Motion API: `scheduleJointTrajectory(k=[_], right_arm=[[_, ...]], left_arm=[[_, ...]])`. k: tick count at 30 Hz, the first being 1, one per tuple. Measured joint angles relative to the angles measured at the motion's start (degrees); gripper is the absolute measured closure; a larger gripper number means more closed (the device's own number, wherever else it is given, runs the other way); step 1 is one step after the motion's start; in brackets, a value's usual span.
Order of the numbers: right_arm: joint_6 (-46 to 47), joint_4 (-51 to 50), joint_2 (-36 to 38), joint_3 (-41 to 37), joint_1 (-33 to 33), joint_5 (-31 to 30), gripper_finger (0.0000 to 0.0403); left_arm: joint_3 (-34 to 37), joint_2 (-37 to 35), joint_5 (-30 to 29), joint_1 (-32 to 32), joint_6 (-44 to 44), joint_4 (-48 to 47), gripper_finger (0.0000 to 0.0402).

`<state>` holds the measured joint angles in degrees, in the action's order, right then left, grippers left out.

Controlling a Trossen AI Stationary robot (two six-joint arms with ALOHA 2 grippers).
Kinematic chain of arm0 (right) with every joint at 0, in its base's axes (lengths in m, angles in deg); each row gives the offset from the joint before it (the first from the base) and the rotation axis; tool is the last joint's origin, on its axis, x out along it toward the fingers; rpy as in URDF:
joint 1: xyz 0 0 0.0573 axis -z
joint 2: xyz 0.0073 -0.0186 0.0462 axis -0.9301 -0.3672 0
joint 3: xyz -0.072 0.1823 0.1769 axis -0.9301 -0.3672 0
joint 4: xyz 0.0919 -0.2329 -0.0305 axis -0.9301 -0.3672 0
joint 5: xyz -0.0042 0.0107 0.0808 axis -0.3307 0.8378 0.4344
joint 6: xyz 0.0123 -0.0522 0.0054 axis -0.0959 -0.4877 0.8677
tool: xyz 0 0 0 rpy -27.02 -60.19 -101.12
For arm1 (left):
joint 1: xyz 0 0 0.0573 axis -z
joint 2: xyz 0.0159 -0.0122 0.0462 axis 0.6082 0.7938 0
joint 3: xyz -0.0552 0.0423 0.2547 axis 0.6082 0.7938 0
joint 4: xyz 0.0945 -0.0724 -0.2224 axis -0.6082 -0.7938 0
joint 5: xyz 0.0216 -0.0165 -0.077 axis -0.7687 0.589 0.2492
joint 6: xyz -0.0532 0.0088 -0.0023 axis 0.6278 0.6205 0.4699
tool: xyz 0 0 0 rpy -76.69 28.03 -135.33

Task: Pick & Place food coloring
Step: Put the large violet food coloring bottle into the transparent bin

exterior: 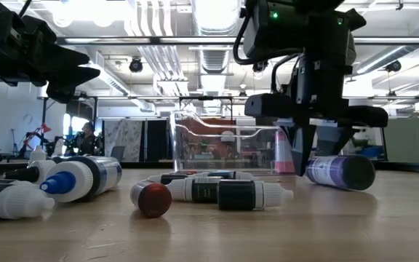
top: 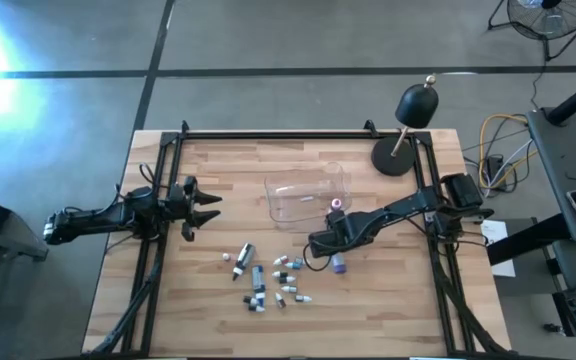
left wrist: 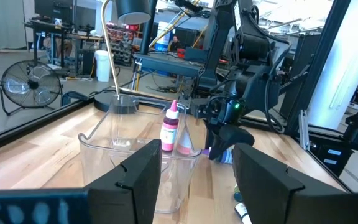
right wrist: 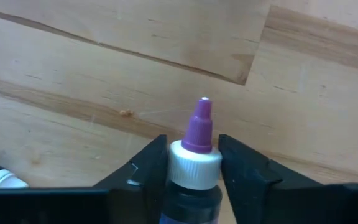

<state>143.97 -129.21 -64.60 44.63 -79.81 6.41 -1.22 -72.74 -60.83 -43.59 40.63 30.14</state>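
The right gripper (right wrist: 188, 165) is down on the wooden table (top: 178, 310) and clenched around a small dark dropper bottle with a white collar and purple tip (right wrist: 194, 149), so this looks like the grasp step, and next the fingers open again, with the clear plastic tub (top: 303, 195) just behind. The right wrist view shows fingers (right wrist: 145, 165) pressing both sides of the collar, which the high view hides. The left gripper (top: 203, 208) hangs released near the left edge, while one pink-capped bottle (left wrist: 169, 127) apparently stands by the tub.
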Motion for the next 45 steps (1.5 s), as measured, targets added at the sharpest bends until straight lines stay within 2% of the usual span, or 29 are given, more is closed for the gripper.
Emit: scheduleJointTrajectory(k=[3, 7, 10, 13, 18, 23, 31, 36, 45], right_arm=[[0.0, 0.0, 0.1, 0.0, 0.0, 0.0, 0.0297], [0.0, -0.3, 0.2, 0.6, -0.4, -0.4, 0.0298], [0.5, -1.2, 1.2, 2.1, -1.8, -3.9, 0.0296], [4.2, -4.6, 2.8, 4.4, -4.6, -11.3, 0.0296], [15.7, -12.2, 3.4, 7.9, -12.8, -28.4, 0.0296], [24.1, -15.6, 2.7, 7.5, -20.7, -40.3, 0.0295], [21.6, -18.8, 0.4, 6.8, -23.7, -42.5, 0.0293], [25.9, -20.4, -0.3, 5.3, -22.2, -47.8, 0.0293], [27.1, -19.8, -0.4, 2.8, -20.5, -48.0, 0.0278]], left_arm=[[0.0, 0.0, 0.0, 0.0, 0.0, 0.0, 0.0229], [0.0, 0.0, 0.0, 0.0, 0.0, 0.0, 0.0229], [0.0, 0.0, 0.0, 0.0, 0.0, 0.0, 0.0229], [0.0, 0.0, 0.0, 0.0, 0.0, 0.0, 0.0229], [0.0, 0.0, 0.0, 0.0, 0.0, 0.0, 0.0229], [0.0, 0.0, 0.0, 0.0, 0.0, 0.0, 0.0229], [0.0, 0.1, 0.0, 0.0, 0.0, 0.0, 0.0229], [0.0, 0.1, 0.0, 0.0, 0.0, 0.0, 0.0229], [0.0, 0.1, 0.0, 0.0, 0.0, 0.0, 0.0229]])
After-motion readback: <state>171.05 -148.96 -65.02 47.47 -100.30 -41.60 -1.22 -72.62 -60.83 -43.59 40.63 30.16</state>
